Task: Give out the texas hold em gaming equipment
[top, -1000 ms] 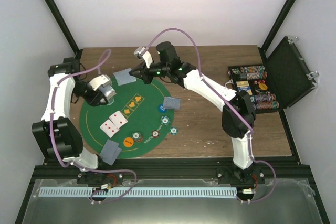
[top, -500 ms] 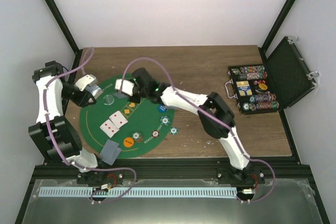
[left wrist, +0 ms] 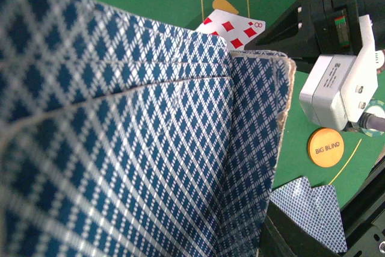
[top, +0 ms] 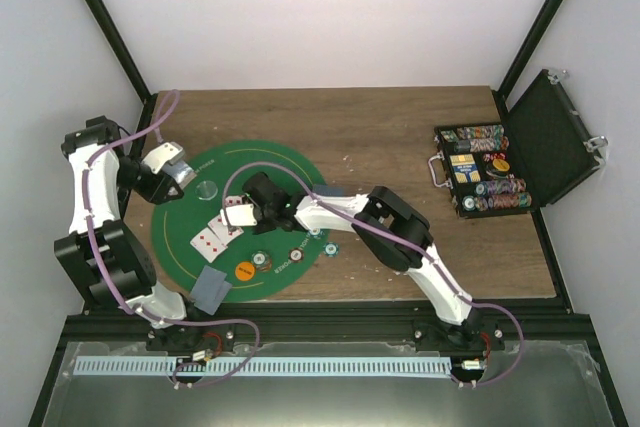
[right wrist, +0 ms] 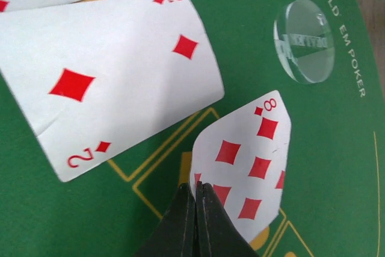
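Note:
My right gripper (right wrist: 197,188) is shut on the corner of a face-up eight of diamonds (right wrist: 255,161), held just above the green mat (top: 300,162) beside a two of diamonds (right wrist: 120,70). From above, this gripper (top: 240,212) hovers next to two face-up cards (top: 214,234). My left gripper (top: 178,175) sits at the mat's left edge, shut on the deck of blue-backed cards (left wrist: 132,136), which fills its wrist view and hides its fingers. An orange chip (top: 245,270) and other chips (top: 297,255) lie along the mat's near side.
A clear round button (top: 207,188) lies on the mat's left part. Face-down cards (top: 210,289) rest at the near-left rim, and another (top: 331,190) peeks from behind my right arm. An open black case (top: 545,142) with chip rows stands at the right.
My right gripper has swung from the mat's far side to its middle, carrying the card, now face up. The left arm drew back left and has since held still.

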{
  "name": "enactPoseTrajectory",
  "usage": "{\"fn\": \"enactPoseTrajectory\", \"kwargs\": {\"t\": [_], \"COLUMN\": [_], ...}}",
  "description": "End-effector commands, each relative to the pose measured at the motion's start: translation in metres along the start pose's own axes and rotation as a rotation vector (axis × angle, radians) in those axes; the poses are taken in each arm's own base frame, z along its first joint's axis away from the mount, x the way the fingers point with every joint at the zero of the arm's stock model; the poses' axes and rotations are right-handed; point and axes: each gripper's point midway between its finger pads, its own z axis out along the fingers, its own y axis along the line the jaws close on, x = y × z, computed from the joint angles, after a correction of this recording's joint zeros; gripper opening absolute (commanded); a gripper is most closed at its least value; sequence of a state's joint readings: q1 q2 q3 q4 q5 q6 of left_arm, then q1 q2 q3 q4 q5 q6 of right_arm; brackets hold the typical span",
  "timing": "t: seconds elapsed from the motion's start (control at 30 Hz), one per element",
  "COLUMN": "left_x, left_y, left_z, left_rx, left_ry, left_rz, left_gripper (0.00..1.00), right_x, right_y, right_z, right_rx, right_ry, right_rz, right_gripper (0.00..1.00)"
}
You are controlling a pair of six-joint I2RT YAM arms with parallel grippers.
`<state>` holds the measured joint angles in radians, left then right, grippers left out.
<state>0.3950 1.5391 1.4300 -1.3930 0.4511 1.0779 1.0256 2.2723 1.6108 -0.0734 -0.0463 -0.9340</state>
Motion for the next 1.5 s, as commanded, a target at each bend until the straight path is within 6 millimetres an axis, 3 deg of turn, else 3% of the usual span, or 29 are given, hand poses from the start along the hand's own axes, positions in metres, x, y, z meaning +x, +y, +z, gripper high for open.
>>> {"fn": "enactPoseTrajectory", "kwargs": {"t": [0.0, 0.5, 0.97, 1.47], "left_x": [-0.006, -0.006, -0.006, -0.005], "left_y": [-0.001, -0.001, 0.000, 0.001], "left_z": [-0.002, -0.001, 0.000, 0.001], "left_rx": [0.022, 0.025, 0.031, 0.031], "left_ry": [-0.032, -0.031, -0.031, -0.026], "left_rz": [0.012, 0.008, 0.005, 0.007], "left_gripper": [0.41, 0.41, 0.41, 0.41], "right_x": [-0.005, -0.006, -0.018, -0.017], "right_y": [0.002, 0.015, 0.010, 0.014], "right_z": [-0.003, -0.012, -0.026, -0.010], "right_rx": [0.002, -0.082, -0.098, -0.122], "right_ry": [-0.004, -0.008, -0.037, -0.043], "right_rz": [-0.067, -0.087, -0.094, -0.118], "right_gripper": [0.01, 0.01, 0.01, 0.01]}}
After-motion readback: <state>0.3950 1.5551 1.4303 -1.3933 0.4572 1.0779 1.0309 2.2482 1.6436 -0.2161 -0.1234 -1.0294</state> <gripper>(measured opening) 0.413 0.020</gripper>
